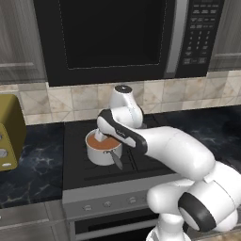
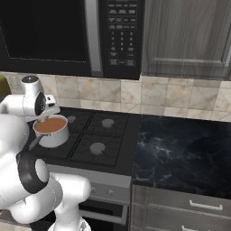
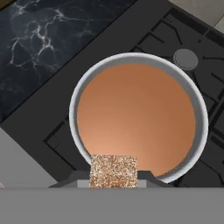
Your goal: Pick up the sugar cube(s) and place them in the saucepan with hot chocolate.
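Right now the tool (image 3: 113, 177) is clamped on the sugar cube (image 3: 113, 171), a small pale tan block with a grainy, speckled face, pinched between the two dark fingertips (image 3: 74, 178). Directly beyond the tool sits the saucepan (image 3: 75, 109), a round silver pan with a pale grey rim, full of smooth reddish-brown hot chocolate (image 3: 135, 118). From the base cameras the saucepan rests on the black stove (image 2: 101, 135), its dark handle (image 1: 116, 159) angled toward the robot, under the tool.
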Robot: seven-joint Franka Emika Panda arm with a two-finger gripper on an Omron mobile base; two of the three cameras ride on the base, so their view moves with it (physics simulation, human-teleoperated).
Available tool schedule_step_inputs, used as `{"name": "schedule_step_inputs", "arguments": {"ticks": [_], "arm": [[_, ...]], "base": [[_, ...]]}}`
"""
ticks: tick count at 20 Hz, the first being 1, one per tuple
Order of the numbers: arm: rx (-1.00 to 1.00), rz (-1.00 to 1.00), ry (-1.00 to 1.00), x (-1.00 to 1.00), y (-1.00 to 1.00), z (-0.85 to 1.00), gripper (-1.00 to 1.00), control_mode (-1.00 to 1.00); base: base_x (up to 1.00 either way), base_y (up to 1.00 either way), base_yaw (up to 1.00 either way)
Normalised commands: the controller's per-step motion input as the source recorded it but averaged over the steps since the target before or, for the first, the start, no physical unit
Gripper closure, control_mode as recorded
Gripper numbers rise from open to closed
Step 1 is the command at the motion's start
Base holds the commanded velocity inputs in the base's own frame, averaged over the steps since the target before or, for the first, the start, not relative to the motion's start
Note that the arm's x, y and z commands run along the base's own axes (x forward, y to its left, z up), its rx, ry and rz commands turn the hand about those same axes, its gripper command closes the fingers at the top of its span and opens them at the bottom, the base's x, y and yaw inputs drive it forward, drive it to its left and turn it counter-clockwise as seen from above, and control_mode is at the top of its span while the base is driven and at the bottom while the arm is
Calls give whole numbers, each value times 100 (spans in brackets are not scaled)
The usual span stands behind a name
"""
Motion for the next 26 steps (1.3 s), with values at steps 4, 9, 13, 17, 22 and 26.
{"name": "schedule_step_inputs", "arguments": {"ticks": [4,9,13,17,22,26], "arm": [[0,-1,0,20,0,-1,100,-100],[0,0,2,28,0,0,100,-100],[0,0,5,32,0,-2,100,-100],[0,-1,3,8,0,-7,100,-100],[0,0,0,0,0,-5,100,-100],[0,0,0,0,0,-8,100,-100]], "base": [[0,0,0],[0,0,0],[0,0,0],[0,0,0],[0,0,0],[0,0,0]]}}
